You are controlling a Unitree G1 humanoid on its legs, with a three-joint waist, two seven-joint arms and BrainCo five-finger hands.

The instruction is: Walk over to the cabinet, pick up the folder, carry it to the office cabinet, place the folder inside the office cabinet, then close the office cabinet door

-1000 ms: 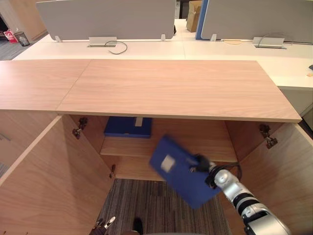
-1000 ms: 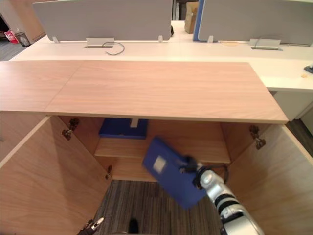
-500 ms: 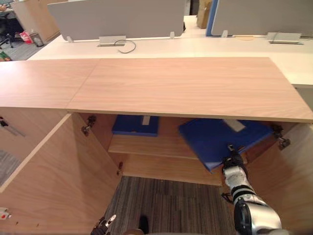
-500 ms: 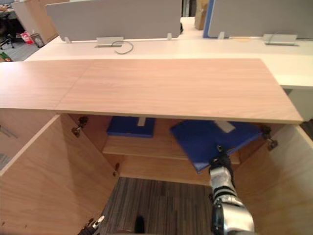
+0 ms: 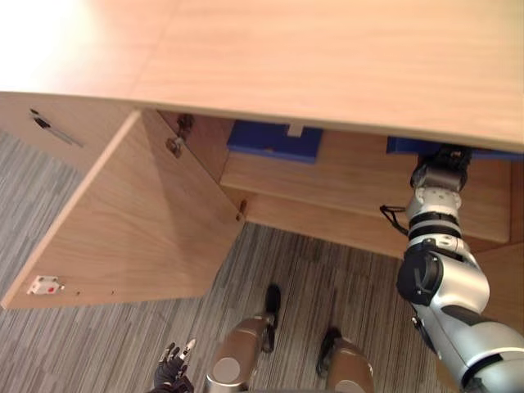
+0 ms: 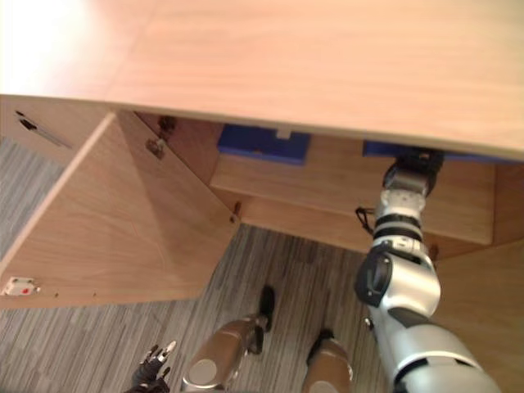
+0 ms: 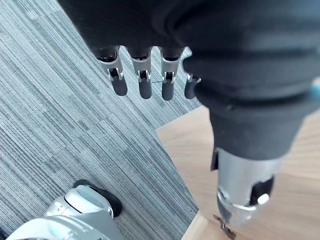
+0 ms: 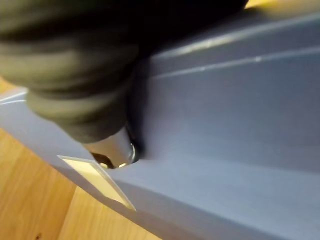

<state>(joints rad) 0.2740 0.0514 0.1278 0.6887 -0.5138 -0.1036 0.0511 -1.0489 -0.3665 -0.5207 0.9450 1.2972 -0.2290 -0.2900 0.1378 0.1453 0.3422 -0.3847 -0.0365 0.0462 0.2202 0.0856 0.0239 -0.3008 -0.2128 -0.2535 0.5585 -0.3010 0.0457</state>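
Note:
The blue folder [image 5: 404, 146] lies on the upper shelf [image 5: 344, 176] of the open office cabinet, at its right, mostly hidden under the wooden top [image 5: 327, 57]. My right hand [image 5: 444, 158] reaches in under the top and holds the folder's near edge. In the right wrist view the thumb [image 8: 114, 152] presses on the folder's blue cover [image 8: 225, 100] beside a white label [image 8: 96, 181]; the fingers are hidden beneath it. My left hand [image 5: 173, 367] hangs low over the carpet, fingers [image 7: 143, 76] straight and holding nothing.
A second blue folder [image 5: 274, 139] lies at the shelf's left. The left cabinet door [image 5: 139, 221] stands wide open, the right door [image 6: 483, 286] also open beside my right arm. A closed neighbouring cabinet front with a handle [image 5: 53, 131] is on the left. Grey striped carpet [image 5: 98, 344] lies below.
The camera has tilted down towards the floor. My right hand has pushed the blue folder from tilted at the cabinet mouth to deep onto the shelf, under the top.

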